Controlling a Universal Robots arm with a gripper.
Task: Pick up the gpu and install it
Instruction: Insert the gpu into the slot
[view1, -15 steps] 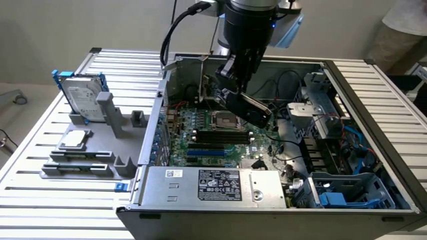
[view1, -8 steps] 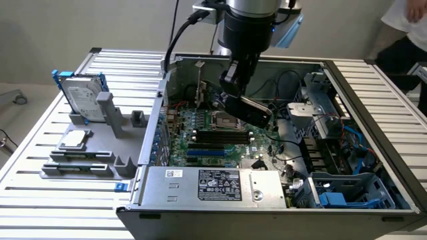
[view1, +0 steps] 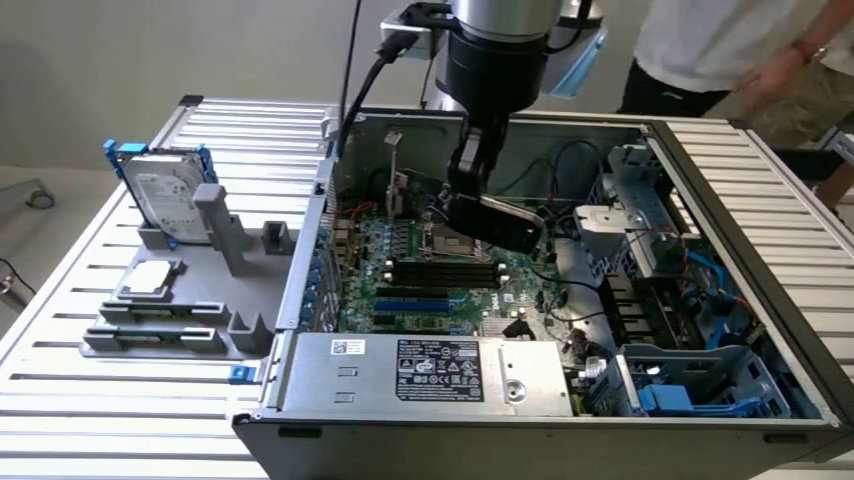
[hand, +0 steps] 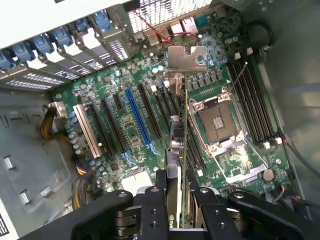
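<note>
Jaws are clamped on the gpu (hand: 185, 130): on the wrist view, the gripper (hand: 179, 207) has one finger pad (hand: 154, 200) against each flat face, and I'm looking at the card edge-on between them. It shows as a thin line running away from the fingers to its silver end bracket (hand: 186, 59) at the far end.

From the exterior view, the card's black side hangs tilted under the wrist. It is inside the open computer case (view1: 534, 445) and above the motherboard (hand: 107, 80), not seated in anything. On the wrist view its edge lies over the dark slots between the long blue slot (hand: 137, 120) and the open CPU socket (hand: 220, 122). I can't tell how much clearance there is to the board.

I judge the card light and stiff enough to hold its line from one end. It is fragile, though, with a bare circuit board on one face and a contact edge that shouldn't take a knock. Gripping across the faces near the end away from the bracket looks sensible to me. With so much length beyond the fingers, any bump at the bracket could lever the card in the pads.

Outside the case, a hard drive (view1: 167, 190) in a blue frame stands on a grey holder, toward the exterior view's left. A person (view1: 707, 40) stands behind the case.
</note>
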